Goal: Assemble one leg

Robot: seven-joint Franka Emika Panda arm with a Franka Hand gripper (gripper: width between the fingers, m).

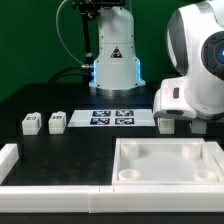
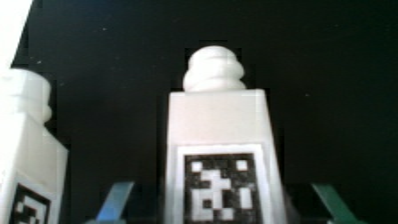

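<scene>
In the wrist view a leg (image 2: 221, 130) lies flat between my fingers. It is a white block with a rounded knob at one end and a black-and-white tag on its face. My gripper (image 2: 228, 203) is open, and both fingers (image 2: 121, 203) stand a little off the leg's sides. A second leg (image 2: 22, 135) lies beside it at the picture's edge. In the exterior view my gripper (image 1: 168, 126) is low over the table at the right, behind the tray-like piece. Two more legs (image 1: 31, 122) (image 1: 57, 121) lie at the exterior view's left.
The large white square tray-like piece (image 1: 166, 180) with round corner sockets lies at the front right. The marker board (image 1: 112, 117) lies in the middle by the robot base. A white rail (image 1: 50, 190) runs along the front and left edges.
</scene>
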